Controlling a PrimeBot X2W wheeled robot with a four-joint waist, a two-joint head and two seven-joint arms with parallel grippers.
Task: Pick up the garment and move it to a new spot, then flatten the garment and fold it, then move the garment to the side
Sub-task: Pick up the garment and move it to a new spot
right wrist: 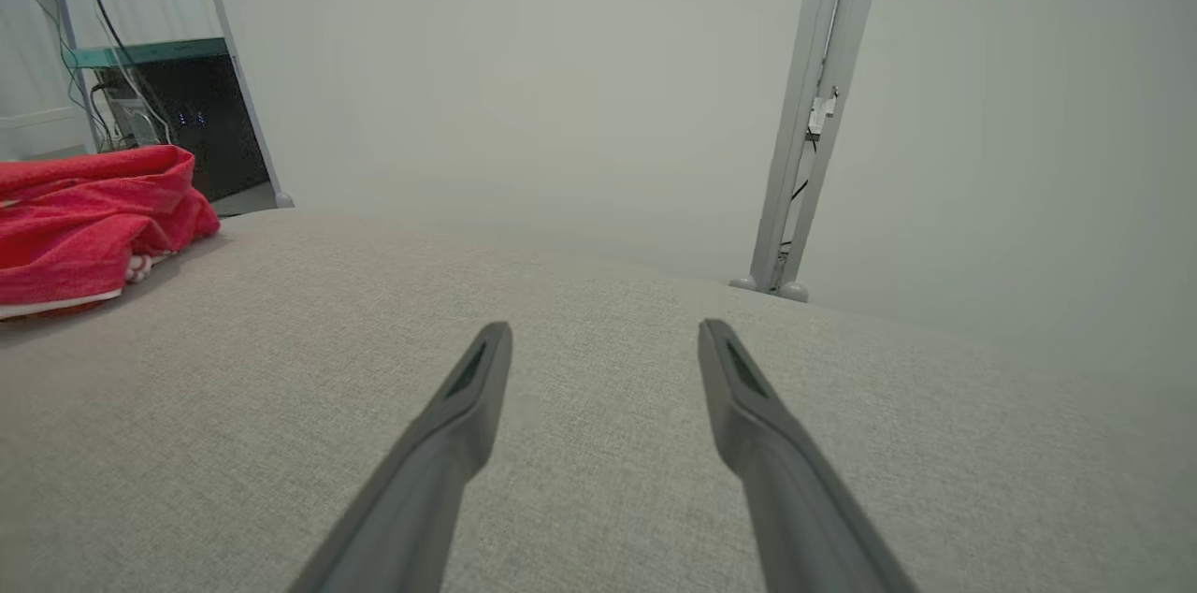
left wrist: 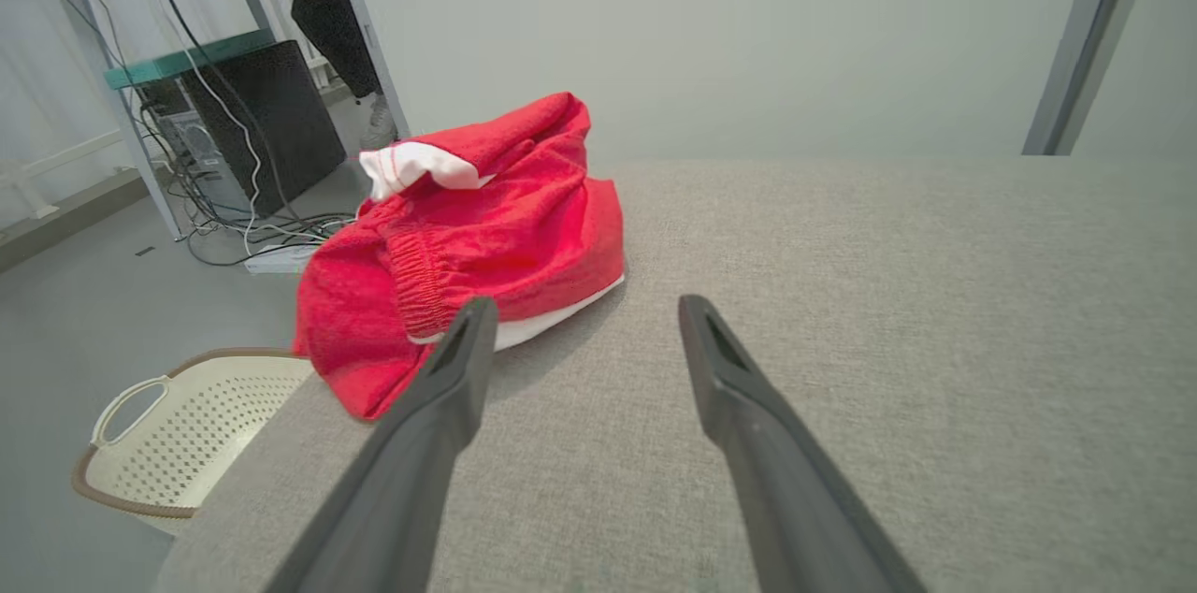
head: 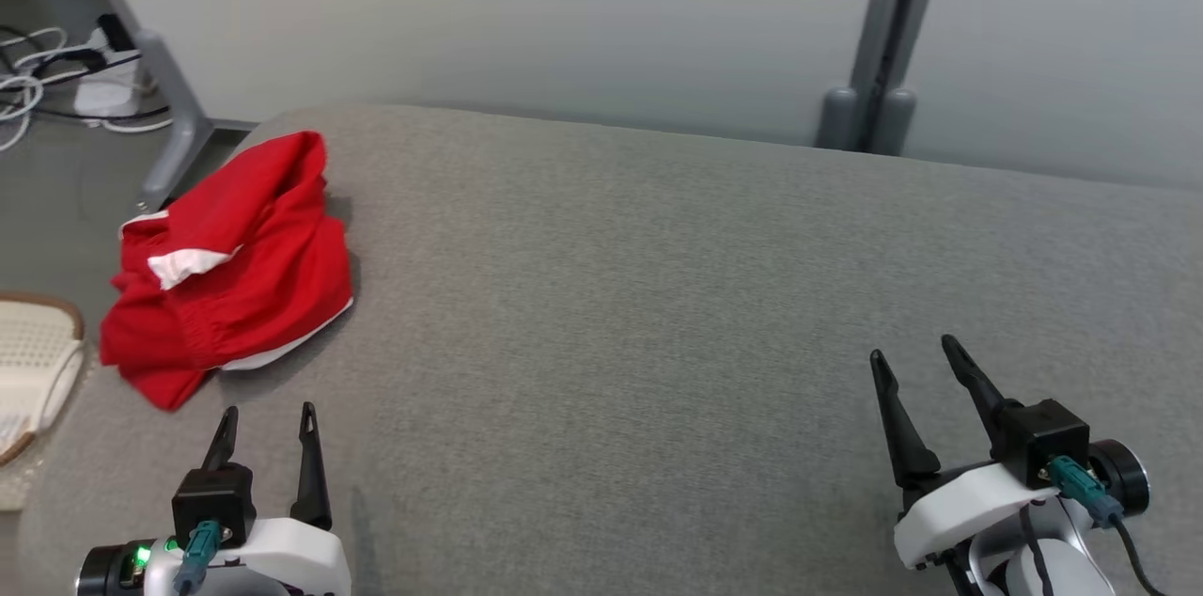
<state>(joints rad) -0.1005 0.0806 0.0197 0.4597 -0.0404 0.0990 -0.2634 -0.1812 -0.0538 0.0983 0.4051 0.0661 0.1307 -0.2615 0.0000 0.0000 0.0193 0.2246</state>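
A red garment (head: pixel 230 272) with white trim lies crumpled at the left edge of the grey padded surface (head: pixel 658 314), one corner hanging over the side. In the left wrist view the garment (left wrist: pixel 486 247) sits just beyond the fingertips, its elastic waistband showing. My left gripper (head: pixel 268 417) hovers near the front left, a short way in front of the garment, open and empty; its gap (left wrist: pixel 580 308) points at the cloth's right edge. My right gripper (head: pixel 914 352) stands open and empty at the front right, far from the garment (right wrist: pixel 89 224). Its fingers (right wrist: pixel 603 331) point over bare surface.
A cream perforated basket (head: pixel 33 361) stands on the floor left of the surface, also seen as the basket (left wrist: pixel 178 439) below the garment. Cables and a power strip (head: pixel 103 93) lie at the far left. A grey post (head: pixel 883 41) rises behind the surface.
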